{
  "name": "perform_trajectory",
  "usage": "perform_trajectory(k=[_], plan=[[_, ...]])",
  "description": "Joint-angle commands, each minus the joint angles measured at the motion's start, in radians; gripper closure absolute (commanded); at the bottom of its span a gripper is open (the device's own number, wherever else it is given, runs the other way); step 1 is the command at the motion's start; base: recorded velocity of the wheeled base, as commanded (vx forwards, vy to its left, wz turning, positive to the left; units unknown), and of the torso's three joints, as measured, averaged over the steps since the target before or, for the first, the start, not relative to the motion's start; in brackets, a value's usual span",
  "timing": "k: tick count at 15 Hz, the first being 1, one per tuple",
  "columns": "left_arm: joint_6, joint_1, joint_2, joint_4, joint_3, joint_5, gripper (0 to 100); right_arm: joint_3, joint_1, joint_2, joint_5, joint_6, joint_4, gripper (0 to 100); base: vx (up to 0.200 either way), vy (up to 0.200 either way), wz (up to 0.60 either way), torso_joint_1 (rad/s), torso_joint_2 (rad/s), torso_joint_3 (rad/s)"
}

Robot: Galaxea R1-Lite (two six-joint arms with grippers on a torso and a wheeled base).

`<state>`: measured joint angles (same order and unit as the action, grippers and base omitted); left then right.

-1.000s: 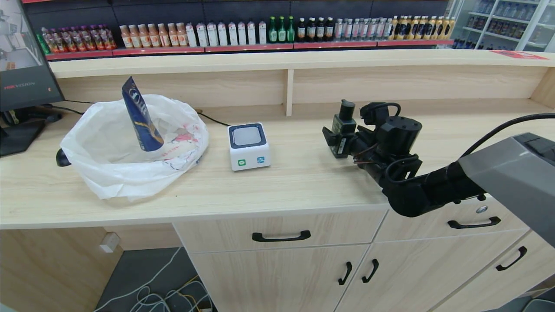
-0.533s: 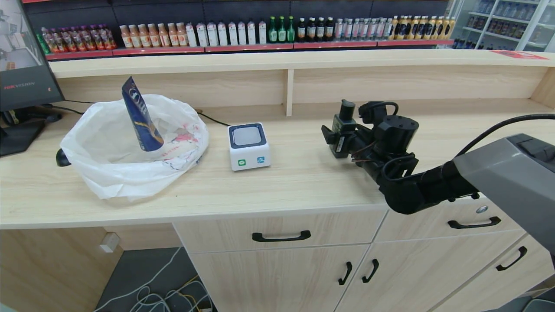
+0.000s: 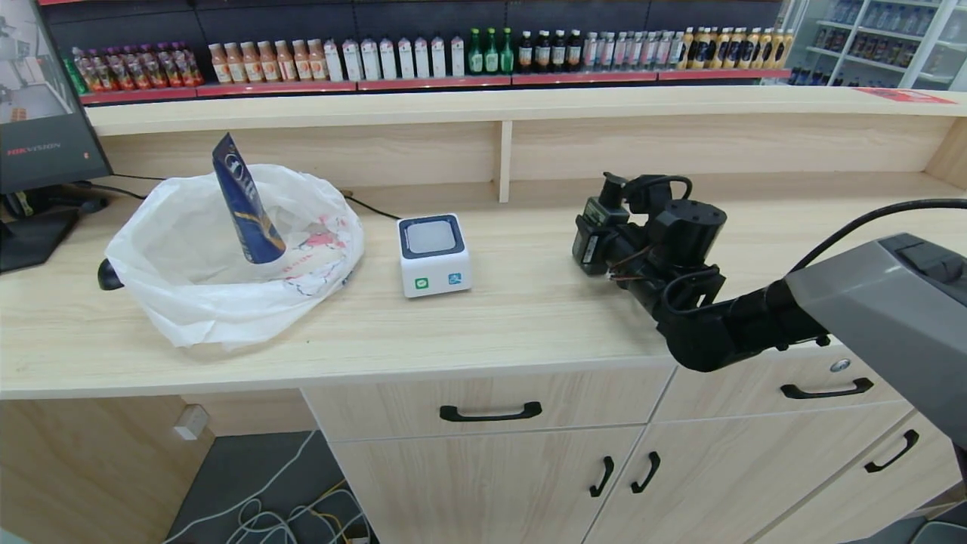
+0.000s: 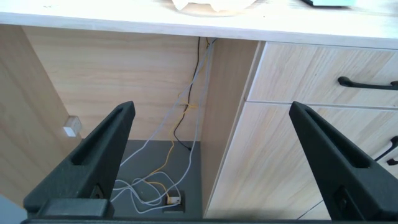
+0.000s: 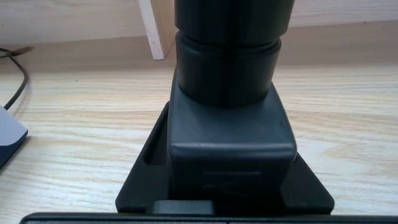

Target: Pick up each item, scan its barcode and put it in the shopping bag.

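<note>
A small dark square bottle (image 3: 598, 219) with a black cap is held over the right part of the wooden counter (image 3: 521, 317), my right gripper (image 3: 590, 243) shut on it. From the wrist, the bottle (image 5: 227, 124) looms close between the jaws of that gripper (image 5: 225, 190). The white scanner cube (image 3: 433, 255) stands on the counter to the left of the bottle. Farther left lies the white shopping bag (image 3: 196, 302), a blue tube (image 3: 245, 204) standing in it. My left gripper (image 4: 211, 168) is open and holds nothing, at counter height by the counter's front edge.
A raised shelf with an upright divider (image 3: 503, 160) runs behind the counter. A monitor (image 3: 38, 113) stands at the far left, and a black object (image 3: 109, 276) lies beside the bag. A cable (image 3: 374, 205) runs behind the scanner. Drawers and loose floor cables (image 4: 155, 186) sit below.
My right gripper has closed on the bottle. The bottle now leans instead of standing upright, and sits slightly farther right. Bag, tube and scanner have not moved.
</note>
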<state>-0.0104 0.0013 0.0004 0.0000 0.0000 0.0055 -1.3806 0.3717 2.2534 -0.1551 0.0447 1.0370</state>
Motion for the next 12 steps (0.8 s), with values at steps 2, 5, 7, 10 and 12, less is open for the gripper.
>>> perform_trajectory(k=[2,5,7,10,12], plan=[[0.000,0.000,0.000,0.000,0.000,0.001,0,0.000,-0.002,-0.020,0.000,0.000,0.000,100,0.000,0.000,0.00,0.000,0.00,0.000],[0.000,0.000,0.000,0.000,0.000,0.001,0,0.003,0.000,-0.046,0.002,0.000,-0.002,100,0.000,0.000,0.00,0.000,0.00,0.000],[0.000,0.000,0.000,0.000,0.000,0.001,0,0.012,0.001,-0.072,0.002,0.000,-0.002,100,0.000,0.000,0.00,0.000,0.00,0.000],[0.000,0.000,0.000,0.000,0.000,0.001,0,0.057,0.003,-0.143,0.000,-0.005,-0.002,100,0.000,0.000,0.00,0.000,0.00,0.000],[0.000,0.000,0.000,0.000,0.000,0.001,0,0.130,0.003,-0.213,-0.003,-0.014,0.000,100,0.000,0.000,0.00,0.000,0.00,0.000]])
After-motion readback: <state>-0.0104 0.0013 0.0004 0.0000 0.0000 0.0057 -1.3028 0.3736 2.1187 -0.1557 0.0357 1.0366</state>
